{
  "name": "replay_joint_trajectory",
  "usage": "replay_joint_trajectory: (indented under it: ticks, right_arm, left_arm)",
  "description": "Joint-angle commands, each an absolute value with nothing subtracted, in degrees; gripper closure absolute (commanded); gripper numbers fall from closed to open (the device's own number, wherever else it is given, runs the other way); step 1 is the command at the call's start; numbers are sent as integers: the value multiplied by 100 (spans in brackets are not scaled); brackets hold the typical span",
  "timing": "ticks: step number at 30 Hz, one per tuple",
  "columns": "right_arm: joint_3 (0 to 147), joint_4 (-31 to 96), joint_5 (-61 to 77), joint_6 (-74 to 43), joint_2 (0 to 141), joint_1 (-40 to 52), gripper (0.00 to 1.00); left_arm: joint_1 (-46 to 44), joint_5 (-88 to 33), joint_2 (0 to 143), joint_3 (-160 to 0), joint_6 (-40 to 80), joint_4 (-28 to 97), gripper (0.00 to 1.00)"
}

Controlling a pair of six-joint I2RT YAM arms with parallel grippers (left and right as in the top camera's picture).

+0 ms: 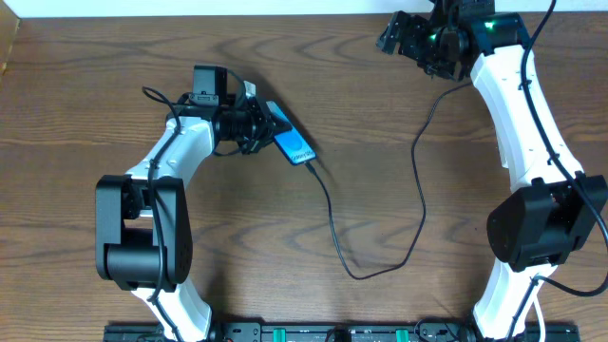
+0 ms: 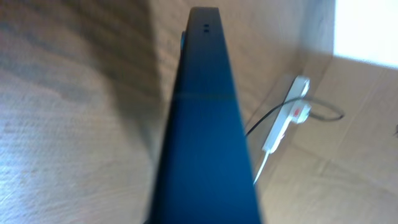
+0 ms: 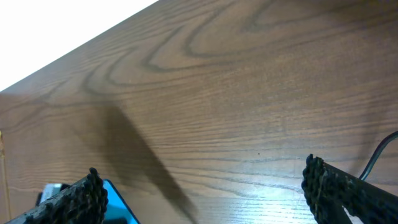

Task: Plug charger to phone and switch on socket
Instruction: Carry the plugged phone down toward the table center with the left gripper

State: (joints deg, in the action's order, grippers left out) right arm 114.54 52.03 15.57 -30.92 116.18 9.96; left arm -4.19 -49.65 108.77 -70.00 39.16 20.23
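The phone [image 1: 290,142] is gripped in the left claw [image 1: 264,126], which is closed on it left of the middle of the bench [image 1: 114,76]. The tip of the charger [image 1: 418,190] is seen to meet the phone's lower end, the thin cable being looped towards the near edge and back up to the far right. The right claw [image 1: 410,40] is held spread wide and empty over the far right of the bench, while the socket [image 2: 284,122] is made out only in the left wrist view, laid flat beyond the phone.
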Motion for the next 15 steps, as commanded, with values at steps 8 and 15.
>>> replay_joint_trajectory:
  ticks: [8, 15]
  right_arm:
    - [11518, 5207, 1511, -3011, 11507, 1022, 1]
    - [11518, 5253, 1514, -3009, 11507, 1022, 1]
  left_arm:
    - [-565, -5356, 10833, -7166, 1925, 2985, 93]
    - [-967, -5284, 10836, -7166, 1199, 3236, 93]
